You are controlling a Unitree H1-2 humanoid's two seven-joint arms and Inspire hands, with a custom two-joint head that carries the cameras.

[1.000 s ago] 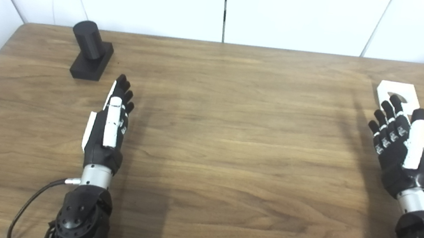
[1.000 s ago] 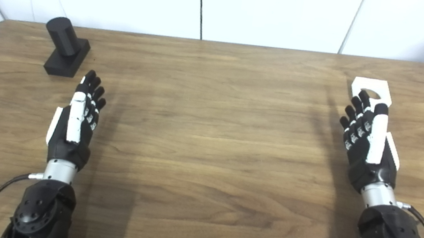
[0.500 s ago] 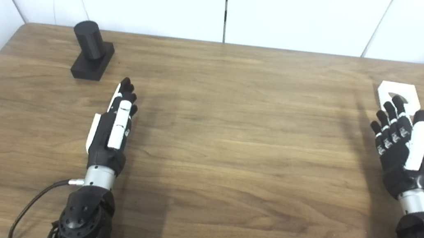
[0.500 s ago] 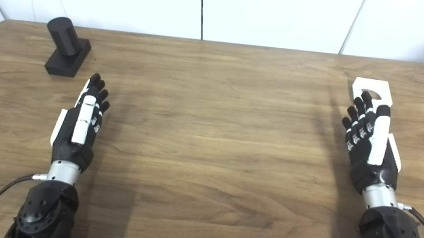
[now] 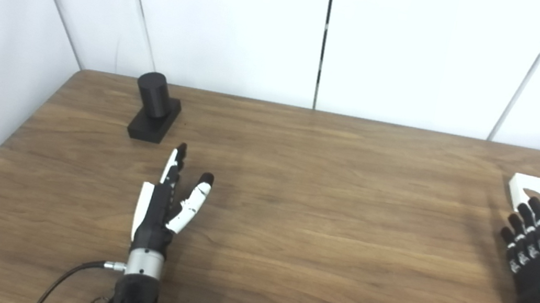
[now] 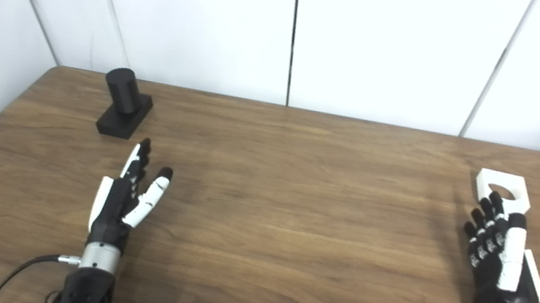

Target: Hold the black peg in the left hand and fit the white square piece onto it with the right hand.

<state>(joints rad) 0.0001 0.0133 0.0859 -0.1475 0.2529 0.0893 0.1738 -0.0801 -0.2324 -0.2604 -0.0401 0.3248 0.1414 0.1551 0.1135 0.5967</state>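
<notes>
Peg and plate unheld

Matte black peg (image 6: 124, 105), a cylinder on a rectangular base, stood at the wood-grain table's (image 6: 292, 218) far left. Left hand (image 6: 125, 197) lay near it, fingers spread, empty. Right hand (image 6: 500, 258) hovered open over the flat white piece (image 6: 502, 188) with its round hole.

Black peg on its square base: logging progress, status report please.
Left hand open, short of black peg. Right hand open over white square piece. Nothing between.
</notes>
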